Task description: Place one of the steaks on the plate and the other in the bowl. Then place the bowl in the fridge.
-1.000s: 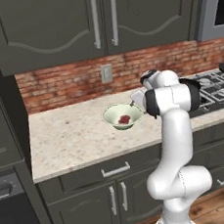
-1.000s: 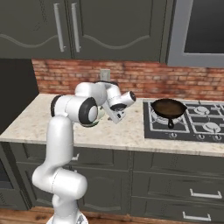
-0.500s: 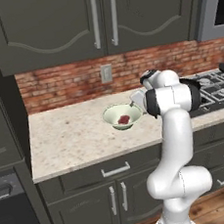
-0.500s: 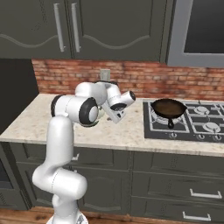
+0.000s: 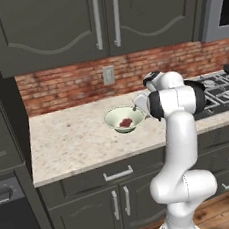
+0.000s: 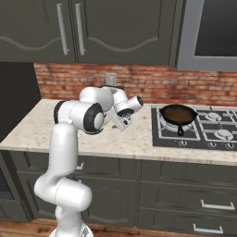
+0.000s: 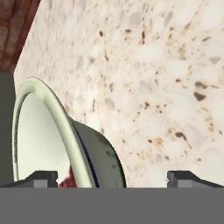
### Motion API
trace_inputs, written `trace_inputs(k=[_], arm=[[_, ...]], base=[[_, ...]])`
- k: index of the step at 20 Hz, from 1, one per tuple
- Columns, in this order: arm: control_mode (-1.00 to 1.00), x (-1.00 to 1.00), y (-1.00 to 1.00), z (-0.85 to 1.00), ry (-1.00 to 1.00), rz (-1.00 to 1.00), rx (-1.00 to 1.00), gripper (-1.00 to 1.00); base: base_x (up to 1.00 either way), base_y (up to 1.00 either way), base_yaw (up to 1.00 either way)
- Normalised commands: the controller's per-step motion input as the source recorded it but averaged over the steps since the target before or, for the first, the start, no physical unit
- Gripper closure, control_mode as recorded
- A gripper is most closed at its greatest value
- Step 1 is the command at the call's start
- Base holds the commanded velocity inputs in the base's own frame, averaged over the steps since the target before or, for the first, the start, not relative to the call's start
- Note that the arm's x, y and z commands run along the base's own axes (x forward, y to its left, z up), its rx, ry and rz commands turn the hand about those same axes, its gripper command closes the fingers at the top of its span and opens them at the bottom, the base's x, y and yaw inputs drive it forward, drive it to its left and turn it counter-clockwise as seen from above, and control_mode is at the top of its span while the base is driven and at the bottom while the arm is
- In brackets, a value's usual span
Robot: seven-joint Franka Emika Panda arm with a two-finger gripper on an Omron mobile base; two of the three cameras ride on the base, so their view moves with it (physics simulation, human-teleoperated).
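The pincer (image 7: pixel 112 177) is standing spread wide, one tip on each side of the bowl (image 7: pixel 65 140) rim at lower left, on the worktop (image 7: pixel 166 87). A steak (image 5: pixel 125 122) is lying inside.

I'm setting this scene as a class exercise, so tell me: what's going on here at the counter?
A white robot arm is reaching for the bowl on the speckled counter, beside the stove. One steak already lies in the bowl. The gripper is open, and the hand view shows the bowl's rim between its fingertips, one inside the bowl and one outside. Nothing is gripped yet. A black frying pan sits on the stove.
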Motion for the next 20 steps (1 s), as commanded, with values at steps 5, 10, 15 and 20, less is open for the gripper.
trace_inputs(k=[5,10,15,20], arm=[[-1.0,0.0,0.18,0.0,0.01,0.03,0.0,-1.0],[-1.0,0.0,0.12,0.0,0.01,0.01,0.0,1.0],[-1.0,0.0,0.01,0.0,0.0,0.01,0.0,1.0],[-1.0,-0.02,0.04,0.0,-0.01,0.0,0.0,1.0]], base=[[0.0,0.0,0.0],[0.0,0.0,0.0],[0.0,0.0,0.0],[0.0,0.0,0.0]])
